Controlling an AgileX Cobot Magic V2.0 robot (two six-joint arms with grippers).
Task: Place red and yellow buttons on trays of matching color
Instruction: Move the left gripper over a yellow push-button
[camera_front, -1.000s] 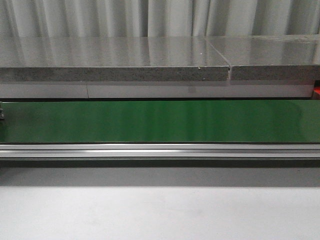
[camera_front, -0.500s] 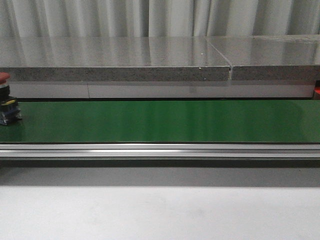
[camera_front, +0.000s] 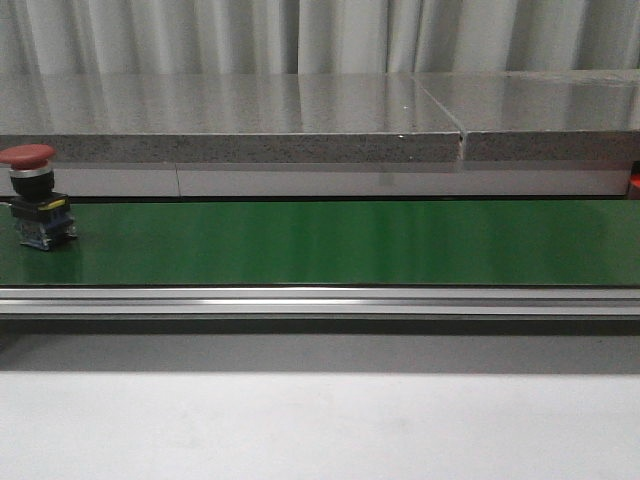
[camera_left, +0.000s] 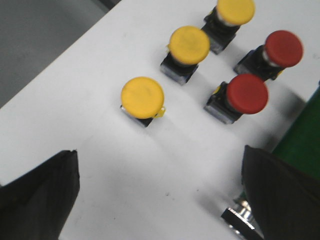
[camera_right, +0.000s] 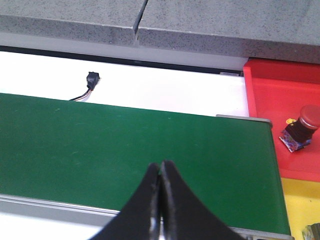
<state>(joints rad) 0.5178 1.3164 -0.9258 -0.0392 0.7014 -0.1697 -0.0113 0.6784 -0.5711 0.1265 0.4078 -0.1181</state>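
A red button (camera_front: 35, 195) stands upright on the green belt (camera_front: 330, 243) at its far left; no gripper shows in the front view. In the left wrist view, three yellow buttons (camera_left: 142, 97) (camera_left: 188, 45) (camera_left: 235, 10) and two red buttons (camera_left: 247, 93) (camera_left: 283, 48) stand on a white surface. My left gripper (camera_left: 160, 200) hangs open above bare white surface short of them. My right gripper (camera_right: 160, 167) is shut on nothing over the belt (camera_right: 100, 135). Past the belt's end lie the red tray (camera_right: 270, 100), holding one red button (camera_right: 301, 127), and the yellow tray (camera_right: 297, 197).
A grey stone ledge (camera_front: 230, 120) runs behind the belt, and an aluminium rail (camera_front: 320, 300) runs along its front. A small black plug with a wire (camera_right: 91, 80) lies on the white strip behind the belt. A metal bracket (camera_left: 240, 220) sits by the left gripper's finger.
The red button has come into the front view at the left edge and ridden the belt to the right. It now shows in full.
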